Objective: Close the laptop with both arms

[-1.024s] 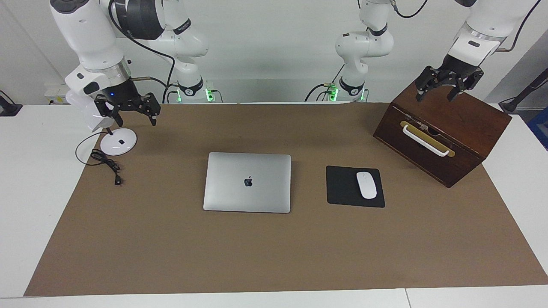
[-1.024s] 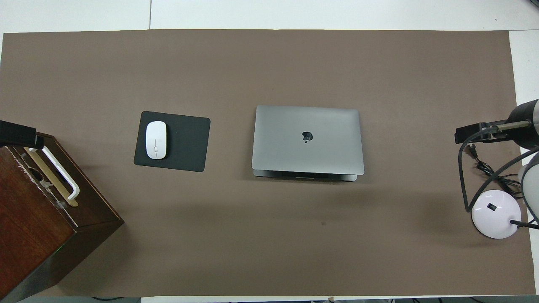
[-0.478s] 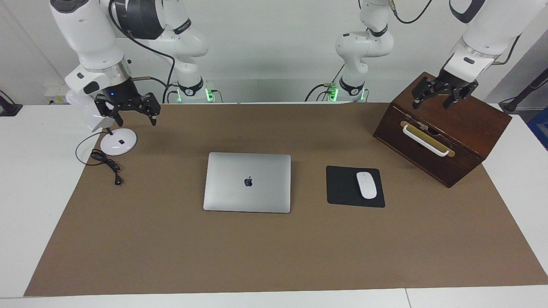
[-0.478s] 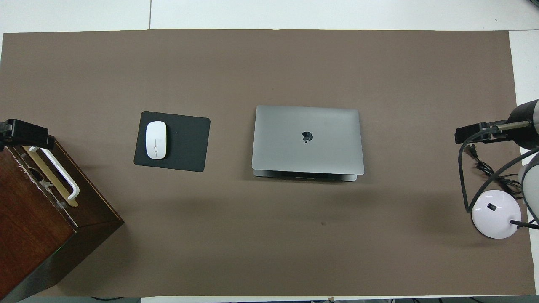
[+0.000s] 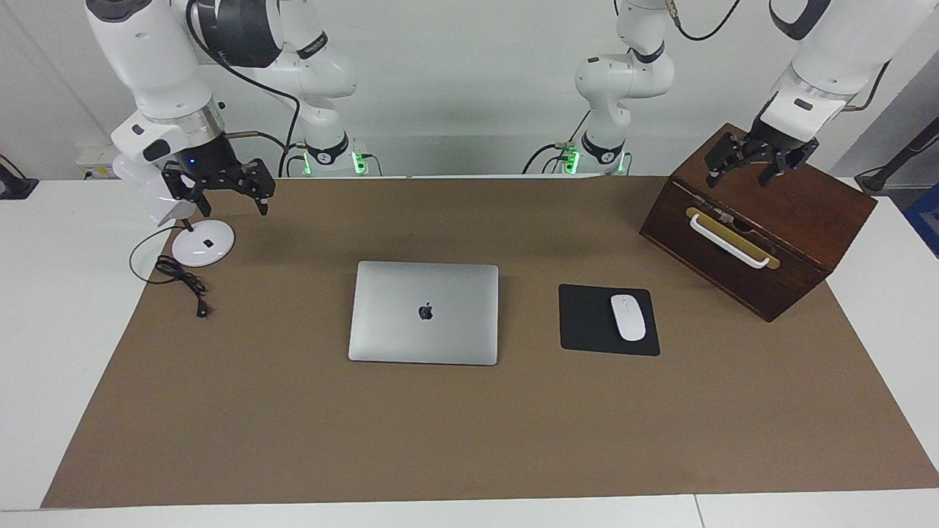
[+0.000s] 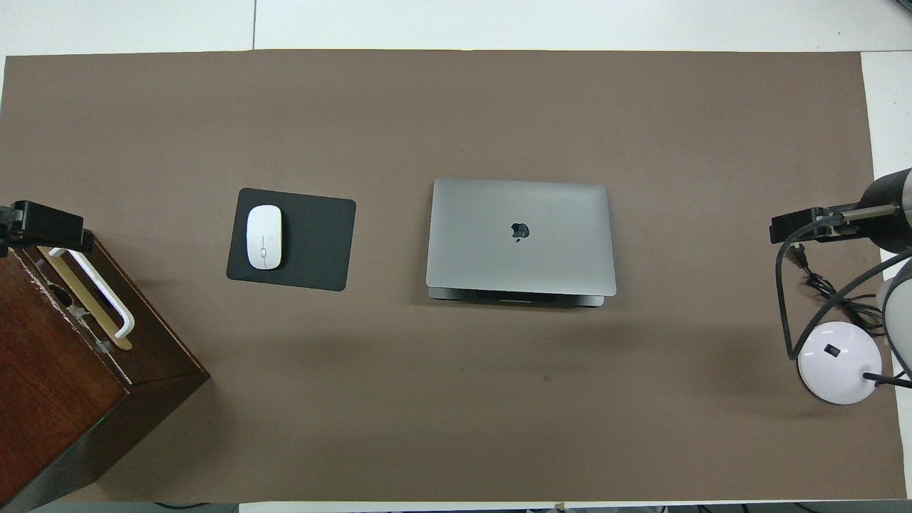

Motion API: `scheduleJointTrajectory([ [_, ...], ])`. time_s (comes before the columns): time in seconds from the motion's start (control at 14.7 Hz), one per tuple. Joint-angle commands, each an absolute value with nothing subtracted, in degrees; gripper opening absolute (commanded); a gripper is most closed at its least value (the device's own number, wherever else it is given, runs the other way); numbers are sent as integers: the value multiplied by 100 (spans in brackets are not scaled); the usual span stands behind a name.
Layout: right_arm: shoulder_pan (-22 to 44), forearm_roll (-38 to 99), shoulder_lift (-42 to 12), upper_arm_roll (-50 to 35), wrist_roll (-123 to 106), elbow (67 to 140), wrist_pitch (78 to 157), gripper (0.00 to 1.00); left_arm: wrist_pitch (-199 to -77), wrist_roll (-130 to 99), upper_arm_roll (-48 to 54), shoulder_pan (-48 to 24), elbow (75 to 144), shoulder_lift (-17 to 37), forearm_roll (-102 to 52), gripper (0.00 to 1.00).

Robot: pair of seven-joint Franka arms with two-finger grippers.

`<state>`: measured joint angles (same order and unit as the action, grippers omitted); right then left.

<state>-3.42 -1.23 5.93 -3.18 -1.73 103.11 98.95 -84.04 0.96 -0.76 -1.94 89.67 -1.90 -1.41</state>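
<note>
At the middle of the brown mat (image 5: 469, 440) you have the laptop (image 5: 424, 313), lid down with the dark logo facing up, lying beside the black mouse pad (image 5: 587, 323) that carries the white mouse (image 5: 628, 317); the pad sits toward the left arm's end of the table. The overhead view gives you something the facing view hides: along the laptop's edge nearer the robots a thin strip of the base shows under the lid (image 6: 520, 235), so the lid may not be fully seated, though you cannot tell for certain. The facing view, in turn, shows you more of the arms, where the overhead one catches only the left gripper's dark end and the right arm's wrist and cables at its edges. Your left gripper (image 5: 748, 163) hangs raised over the top of the wooden box (image 5: 807, 213), fingers spread apart and pointing down. Your right gripper (image 5: 233, 192) is held up over the mat's corner near the white lamp base (image 5: 203, 243) and its black cable (image 5: 180, 282), fingers likewise apart. The laptop's long axis runs from one arm's end of the table toward the other, square with the mat's edges.
</note>
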Motion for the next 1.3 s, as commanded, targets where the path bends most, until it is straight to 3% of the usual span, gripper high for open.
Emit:
scheduleJointTrajectory([
  [0.0,-413,-88,686,-334,-281,10380,9905,100,-8446,18,-53,-228,9123,-255,-44,100],
  [1.23,-475,-88,694,-325,-282,10371,9940,100,-8631,35,-44,-167,9307,-316,-62,100],
])
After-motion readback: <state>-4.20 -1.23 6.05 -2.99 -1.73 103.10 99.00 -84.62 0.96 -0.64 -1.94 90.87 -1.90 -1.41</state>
